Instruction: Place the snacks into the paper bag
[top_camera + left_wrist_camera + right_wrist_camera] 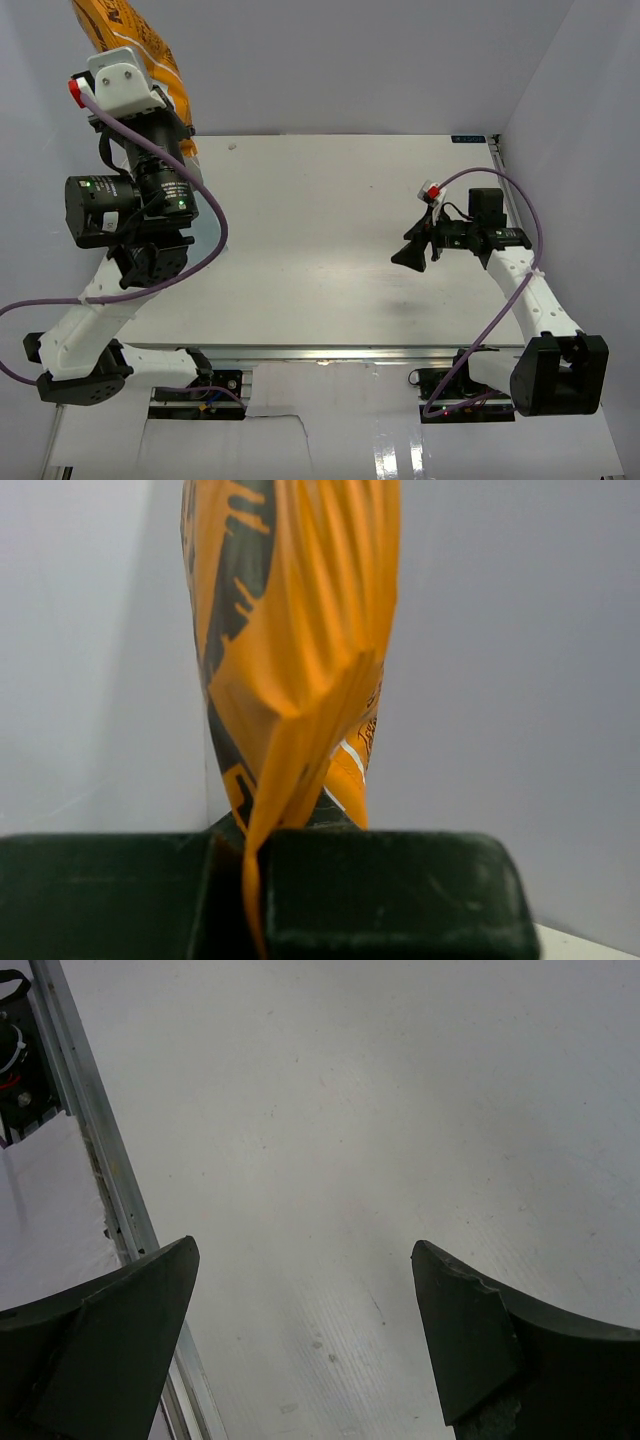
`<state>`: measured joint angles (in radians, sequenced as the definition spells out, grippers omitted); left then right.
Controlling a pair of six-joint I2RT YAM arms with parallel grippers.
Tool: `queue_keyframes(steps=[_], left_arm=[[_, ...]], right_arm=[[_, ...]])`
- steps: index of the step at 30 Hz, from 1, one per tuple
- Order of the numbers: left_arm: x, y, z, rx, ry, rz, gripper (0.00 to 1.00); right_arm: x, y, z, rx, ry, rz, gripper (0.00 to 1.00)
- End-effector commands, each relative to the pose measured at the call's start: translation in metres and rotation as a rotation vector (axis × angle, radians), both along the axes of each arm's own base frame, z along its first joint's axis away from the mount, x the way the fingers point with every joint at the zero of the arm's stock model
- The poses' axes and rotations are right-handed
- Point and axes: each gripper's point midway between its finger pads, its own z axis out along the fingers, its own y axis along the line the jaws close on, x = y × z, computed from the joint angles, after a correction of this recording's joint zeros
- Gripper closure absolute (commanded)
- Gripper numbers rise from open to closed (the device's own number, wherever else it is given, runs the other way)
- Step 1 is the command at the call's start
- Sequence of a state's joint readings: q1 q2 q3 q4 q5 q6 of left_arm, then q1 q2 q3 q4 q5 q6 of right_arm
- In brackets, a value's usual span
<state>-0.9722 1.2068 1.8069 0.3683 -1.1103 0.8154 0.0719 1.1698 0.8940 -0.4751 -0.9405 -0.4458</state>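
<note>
A large orange snack bag (128, 30) with black markings hangs high at the far left, against the back wall. My left gripper (250, 880) is shut on its lower edge, and the orange foil (300, 630) rises crumpled out of the closed jaws. My right gripper (410, 255) hovers over the right half of the table, open. Its two dark fingers stand wide apart (305, 1270) with only bare table between them. The paper bag is partly in view behind my left arm.
The white table (320, 220) spreads between the arms. Its metal front rail (110, 1180) shows at the left of the right wrist view. Grey walls close off the back and both sides.
</note>
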Motion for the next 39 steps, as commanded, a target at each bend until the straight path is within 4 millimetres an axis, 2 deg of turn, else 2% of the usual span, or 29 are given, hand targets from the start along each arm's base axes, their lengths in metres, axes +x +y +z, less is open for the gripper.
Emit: queue_keyframes(steps=[1, 4, 7, 8, 9, 10, 11, 12, 13, 14, 16, 17, 19, 20, 21, 22, 23, 24, 25, 26, 29, 32, 34, 35, 38, 39], left_arm=[[-0.017, 0.025, 0.017, 0.012, -0.051, 0.039, 1.0], [-0.01, 0.015, 0.012, 0.054, -0.019, 0.037, 1.0], [0.011, -0.004, -0.001, 0.13, 0.047, 0.041, 1.0], [0.027, -0.009, -0.007, 0.101, 0.046, 0.038, 1.0], [0.034, -0.004, -0.003, 0.076, 0.045, 0.036, 1.0], [0.05, -0.009, -0.024, 0.159, 0.148, 0.021, 1.0], [0.065, -0.014, -0.026, 0.163, 0.15, -0.024, 1.0], [0.093, -0.003, -0.041, 0.165, 0.209, 0.02, 1.0], [0.099, 0.013, -0.043, 0.104, 0.228, 0.031, 1.0], [0.106, 0.005, -0.044, 0.096, 0.231, -0.005, 1.0], [0.122, 0.014, -0.046, 0.049, 0.219, -0.016, 1.0], [0.127, 0.035, -0.048, 0.022, 0.218, 0.024, 1.0], [0.143, 0.044, -0.066, -0.052, 0.25, -0.038, 1.0], [0.148, 0.07, -0.074, -0.078, 0.269, -0.004, 1.0], [0.154, 0.068, -0.086, -0.08, 0.306, -0.061, 1.0], [0.159, 0.072, -0.102, -0.096, 0.342, -0.067, 1.0], [0.16, 0.083, -0.112, -0.099, 0.362, -0.053, 1.0], [0.162, 0.085, -0.118, -0.099, 0.368, -0.068, 1.0], [0.156, 0.089, -0.119, -0.108, 0.36, -0.065, 1.0], [0.158, 0.101, -0.133, -0.119, 0.386, -0.044, 1.0], [0.155, 0.12, -0.134, -0.141, 0.373, -0.041, 1.0], [0.16, 0.123, -0.143, -0.142, 0.402, -0.078, 1.0], [0.164, 0.119, -0.157, -0.143, 0.434, -0.121, 1.0], [0.168, 0.119, -0.171, -0.148, 0.464, -0.126, 1.0], [0.167, 0.119, -0.186, -0.148, 0.486, -0.147, 1.0], [0.169, 0.119, -0.197, -0.148, 0.502, -0.151, 1.0]], right_arm=[[-0.002, 0.0, 0.002, 0.001, -0.034, 0.009, 0.07], [-0.004, 0.0, -0.003, -0.001, -0.026, 0.012, 0.08], [-0.006, 0.0, -0.004, 0.002, -0.018, 0.013, 0.07], [-0.006, 0.0, -0.003, 0.002, -0.023, 0.013, 0.07], [-0.006, 0.0, -0.002, 0.001, -0.023, 0.011, 0.07], [-0.007, -0.001, -0.002, -0.001, -0.028, 0.01, 0.07], [-0.008, -0.001, -0.003, -0.003, -0.023, 0.008, 0.07], [-0.008, -0.002, -0.004, -0.007, -0.026, 0.006, 0.07], [-0.009, -0.002, -0.003, -0.008, -0.028, 0.004, 0.07], [-0.009, -0.002, -0.003, -0.009, -0.029, 0.003, 0.07], [-0.011, -0.003, -0.004, -0.01, -0.031, 0.0, 0.07], [-0.012, -0.004, -0.005, -0.01, -0.029, 0.0, 0.07], [-0.013, -0.004, -0.007, -0.009, -0.023, 0.0, 0.07], [-0.014, -0.004, -0.01, -0.01, -0.018, -0.001, 0.07], [-0.014, -0.005, -0.01, -0.01, -0.019, -0.002, 0.07], [-0.013, -0.005, -0.011, -0.012, -0.026, -0.002, 0.07], [-0.013, -0.006, -0.012, -0.015, -0.027, -0.004, 0.07], [-0.013, -0.007, -0.013, -0.018, -0.031, -0.005, 0.07], [-0.013, -0.008, -0.014, -0.021, -0.033, -0.005, 0.07], [-0.013, -0.008, -0.015, -0.02, -0.029, -0.007, 0.08], [-0.013, -0.01, -0.019, -0.021, -0.023, -0.008, 0.08], [-0.014, -0.01, -0.024, -0.023, -0.014, -0.007, 0.08], [-0.013, -0.011, -0.026, -0.025, -0.008, -0.008, 0.08], [-0.013, -0.011, -0.025, -0.025, -0.011, -0.008, 0.08], [-0.011, -0.012, -0.025, -0.028, -0.011, -0.014, 0.08], [-0.01, -0.013, -0.025, -0.028, -0.011, -0.019, 0.08]])
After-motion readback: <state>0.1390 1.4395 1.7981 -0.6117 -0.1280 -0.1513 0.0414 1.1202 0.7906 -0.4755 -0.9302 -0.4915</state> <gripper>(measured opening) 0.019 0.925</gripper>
